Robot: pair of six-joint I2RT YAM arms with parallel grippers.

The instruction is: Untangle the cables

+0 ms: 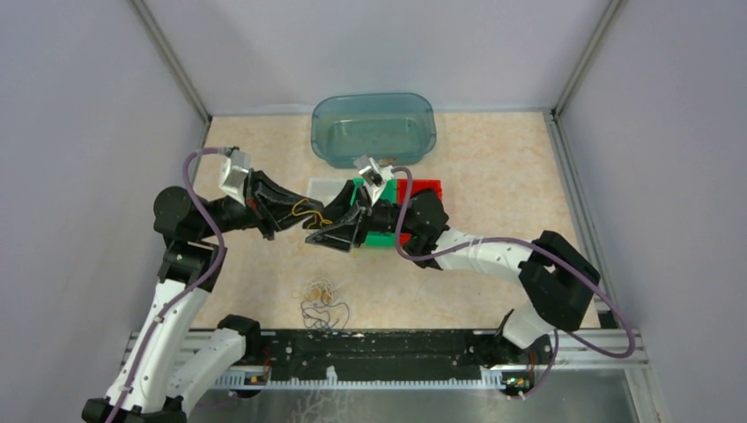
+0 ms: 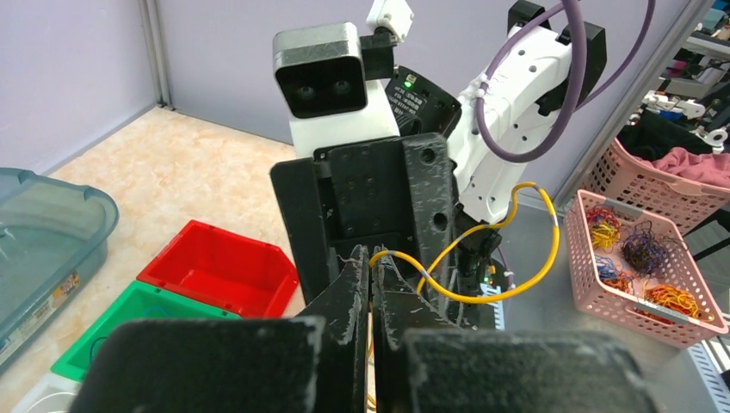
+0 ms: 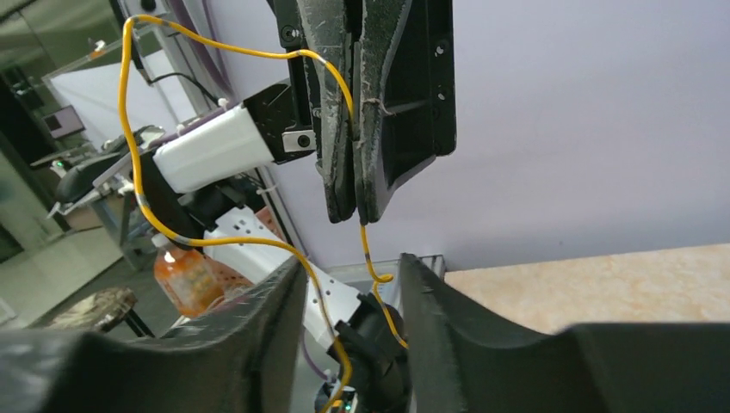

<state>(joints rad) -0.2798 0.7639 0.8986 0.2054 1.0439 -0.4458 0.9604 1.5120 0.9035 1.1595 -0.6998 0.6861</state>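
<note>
My left gripper (image 1: 284, 216) is shut on a thin yellow cable (image 1: 306, 210), held above the table. In the left wrist view the jaws (image 2: 372, 258) pinch that cable, and its free part curls off to the right in a loop (image 2: 525, 280). My right gripper (image 1: 321, 233) faces the left one, close to it. Seen from the right wrist, its fingers (image 3: 351, 292) stand apart with two strands of the yellow cable (image 3: 379, 280) hanging between them, gripped by neither. A small tangle of other cables (image 1: 321, 300), yellowish and dark, lies on the table below.
A blue-green tub (image 1: 374, 128) stands at the back. Behind the grippers sit a red bin (image 1: 423, 187), a green bin (image 1: 379, 238) and a clear tray (image 1: 328, 188). A pink basket (image 2: 637, 267) with cable bundles stands off the table.
</note>
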